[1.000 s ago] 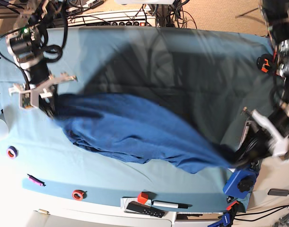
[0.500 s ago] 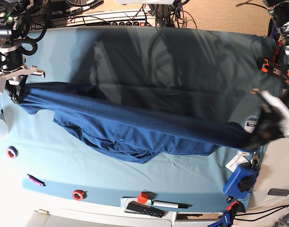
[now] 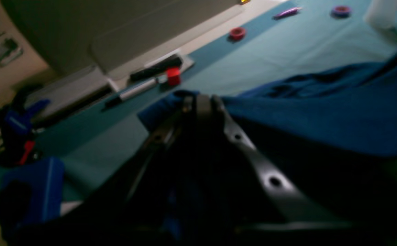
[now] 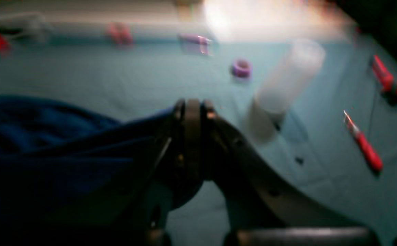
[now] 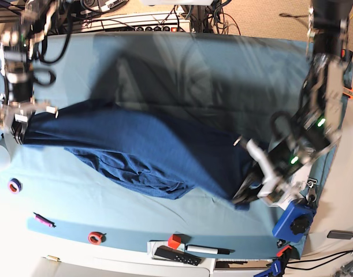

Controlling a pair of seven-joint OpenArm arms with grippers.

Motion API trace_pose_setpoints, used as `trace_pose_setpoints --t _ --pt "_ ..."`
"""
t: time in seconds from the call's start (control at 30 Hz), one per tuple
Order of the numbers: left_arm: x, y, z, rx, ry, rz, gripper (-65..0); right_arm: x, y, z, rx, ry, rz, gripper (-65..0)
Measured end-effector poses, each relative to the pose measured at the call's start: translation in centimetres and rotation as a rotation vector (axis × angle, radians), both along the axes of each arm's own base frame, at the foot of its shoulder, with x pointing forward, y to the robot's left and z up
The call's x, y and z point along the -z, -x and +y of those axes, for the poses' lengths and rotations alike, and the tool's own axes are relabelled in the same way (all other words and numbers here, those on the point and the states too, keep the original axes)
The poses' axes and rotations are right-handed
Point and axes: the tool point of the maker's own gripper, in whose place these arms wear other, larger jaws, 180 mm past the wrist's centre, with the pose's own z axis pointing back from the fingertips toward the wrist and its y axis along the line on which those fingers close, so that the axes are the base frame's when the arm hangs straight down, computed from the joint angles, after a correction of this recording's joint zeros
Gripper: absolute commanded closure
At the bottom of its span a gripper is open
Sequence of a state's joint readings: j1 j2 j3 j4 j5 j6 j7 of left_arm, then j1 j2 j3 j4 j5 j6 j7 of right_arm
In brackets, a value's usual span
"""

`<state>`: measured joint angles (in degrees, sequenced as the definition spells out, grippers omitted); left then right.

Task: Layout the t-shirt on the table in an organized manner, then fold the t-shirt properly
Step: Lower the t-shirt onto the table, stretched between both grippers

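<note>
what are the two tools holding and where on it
Both hold the t-shirt: the right tool pinches one end edge, the left tool the opposite end.

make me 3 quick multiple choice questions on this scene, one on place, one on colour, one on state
1. Where does the t-shirt lie?
A. stretched across the table between both arms
B. on the floor
C. folded at the far edge

2. What colour is the t-shirt?
A. red
B. dark blue
C. white

3. How is the right gripper?
A. wide open
B. out of view
C. shut on the t-shirt

Answers: 1 A, the base view shows it spanning from the right gripper to the left gripper. 2 B, all views show it blue. 3 C, its wrist view shows the jaws pinching cloth.
</note>
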<state>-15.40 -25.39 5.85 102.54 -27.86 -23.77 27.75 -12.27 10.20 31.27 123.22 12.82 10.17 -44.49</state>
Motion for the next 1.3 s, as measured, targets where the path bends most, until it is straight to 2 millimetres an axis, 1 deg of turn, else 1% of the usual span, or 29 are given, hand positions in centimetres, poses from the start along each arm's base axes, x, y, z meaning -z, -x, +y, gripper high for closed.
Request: trace_pose_setpoints --t 0.1,0.2,0.27,0.33,0.43,0.53,0.57,0.6,0.67,0.7,0.73,0.8,0.9,1.0,1.1,1.17,1.3 --pt "1.7 -2.6 -0.9 0.001 0.013 0.029 0.0 1.5 -1.6 -2.2 0.061 -0.027 -0.003 0.0" --pt "3.2 -5.8 -1.1 -0.029 0.008 0.064 0.0 2.7 -3.8 -3.5 0.076 -0.076 -0.014 0.0" --pt "3.7 -7.7 -1.2 -0.039 -0.002 0.078 0.0 4.0 -4.8 -4.5 0.099 -0.114 0.007 0.0" --pt "4.0 -9.3 -1.3 -0.052 0.003 0.101 0.0 4.9 -5.8 -5.4 0.113 -0.146 0.020 0.0" --pt "4.2 -11.1 -1.3 -0.074 0.024 0.124 0.0 5.2 -7.4 -6.0 0.130 -0.189 0.006 0.0" --pt "4.2 -12.2 -1.1 -0.090 0.033 0.140 0.0 5.4 -8.6 -5.9 0.118 -0.211 0.003 0.0" --pt "4.3 -12.3 -1.1 -0.093 0.033 0.145 0.0 5.6 -8.9 -5.9 0.118 -0.217 0.009 0.0" --pt "4.4 -12.3 -1.1 -0.094 0.030 0.146 -4.7 5.8 -9.1 -5.9 0.115 -0.219 0.014 0.0" --pt "4.6 -12.2 -1.1 -0.090 0.013 0.146 -23.6 5.8 -9.4 -5.5 0.104 -0.214 0.019 0.0" --pt "4.6 -12.2 -1.1 -0.089 0.011 0.145 -28.0 5.8 -9.6 -5.1 0.094 -0.212 0.022 0.0" --pt "4.7 -12.3 -1.1 -0.091 0.009 0.144 -28.7 5.9 -9.9 -4.7 0.082 -0.210 0.026 0.0" --pt "4.9 -12.5 -0.6 -0.124 0.003 0.156 -28.6 6.0 -10.3 -3.9 0.057 -0.205 0.034 0.0" --pt "5.6 -12.1 0.1 -0.110 -0.034 0.182 -28.6 6.1 -10.7 -3.1 0.031 -0.197 0.044 0.0" --pt "6.3 -10.7 0.6 -0.018 -0.062 0.235 -27.6 6.1 -10.8 -2.9 0.029 -0.197 0.045 0.0" --pt "7.5 -8.4 1.0 0.123 -0.120 0.289 -25.2 6.1 -10.8 -2.9 0.029 -0.197 0.045 0.0" --pt "8.8 -7.9 2.6 0.096 -0.156 0.331 -25.1 6.2 -10.8 -2.9 0.029 -0.198 0.048 0.0" --pt "12.2 -6.3 5.7 0.073 -0.313 0.393 -25.1 6.2 -10.7 -2.9 0.029 -0.198 0.051 0.0"
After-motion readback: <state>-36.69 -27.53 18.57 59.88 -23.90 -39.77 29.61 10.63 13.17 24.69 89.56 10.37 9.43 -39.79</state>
